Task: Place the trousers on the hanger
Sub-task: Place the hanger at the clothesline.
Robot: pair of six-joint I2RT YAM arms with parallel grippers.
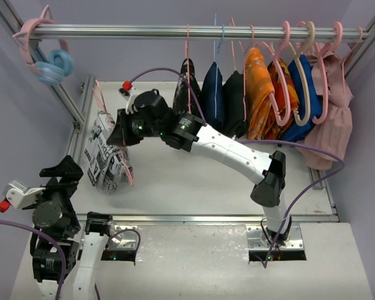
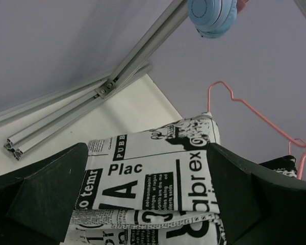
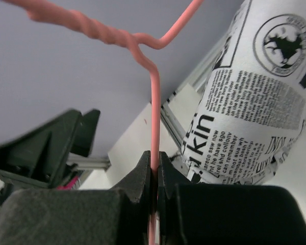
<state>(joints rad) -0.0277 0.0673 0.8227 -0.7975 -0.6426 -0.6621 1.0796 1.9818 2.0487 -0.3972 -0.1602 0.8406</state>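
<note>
The trousers are pictured bunched at the far left of the white surface, beside an aluminium frame. The hanger is seen running along their right edge. Its wire is clenched in the right hand, and the right wrist view alone shows the jaws pressed together on it. The left hand is released and spread wide, with the trousers framed between its fingers in the left wrist view. On the rail above, dark, orange, blue and pink garments are hung at right, a blue ring at left. Lilac walls are seen behind.
</note>
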